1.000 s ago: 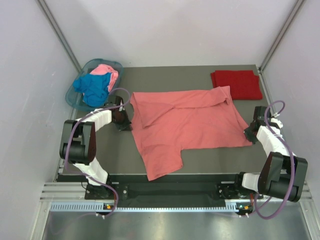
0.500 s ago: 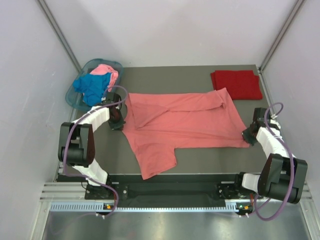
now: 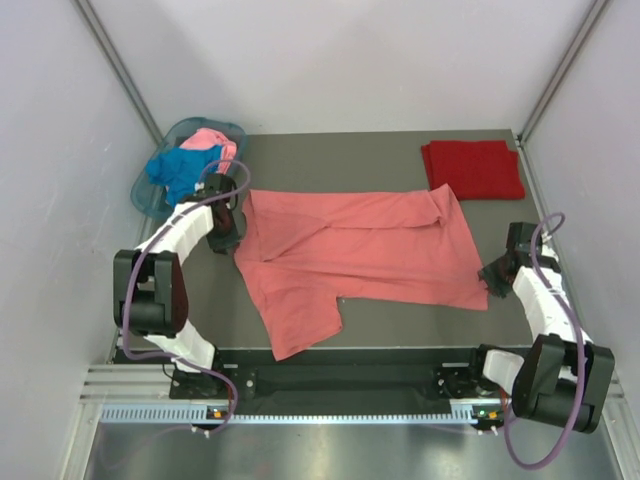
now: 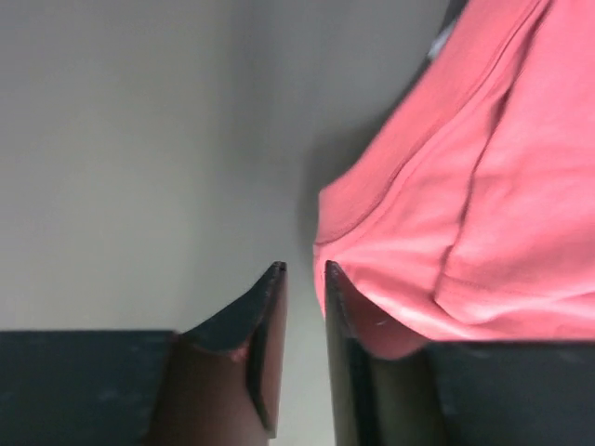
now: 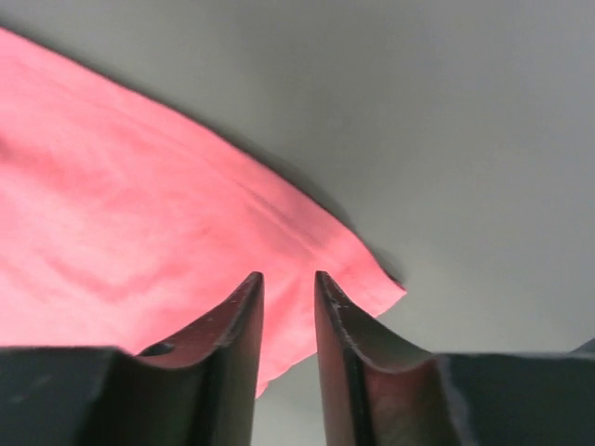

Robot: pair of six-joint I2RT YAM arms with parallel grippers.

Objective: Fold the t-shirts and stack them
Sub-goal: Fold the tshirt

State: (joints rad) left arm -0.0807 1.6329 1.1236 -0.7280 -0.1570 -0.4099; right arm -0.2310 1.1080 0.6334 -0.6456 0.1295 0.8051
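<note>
1. Across the middle of the table (image 3: 340,155), the salmon-coral shirt (image 3: 350,250) had slid left and drawn out flatter within the last second, with one flap trailing toward the near edge.
2. My left gripper (image 4: 302,269), at the shirt's left edge, had just parted to a narrow gap. Bare table showed between the fingers, and cloth was bunched beside one.
3. My right gripper (image 5: 288,276) had also eased narrowly apart over the right corner, pinching nothing I could see.
4. I judged the spreading pull done and the folding not yet begun. The dark red shirt (image 3: 473,168) lay folded far right.
5. The blue shirt (image 3: 180,170) and light pink shirt (image 3: 215,140) sat heaped in the basket (image 3: 140,190), their shapes unreadable. Whether cloth touched my right fingers from below, I couldn't tell.
</note>
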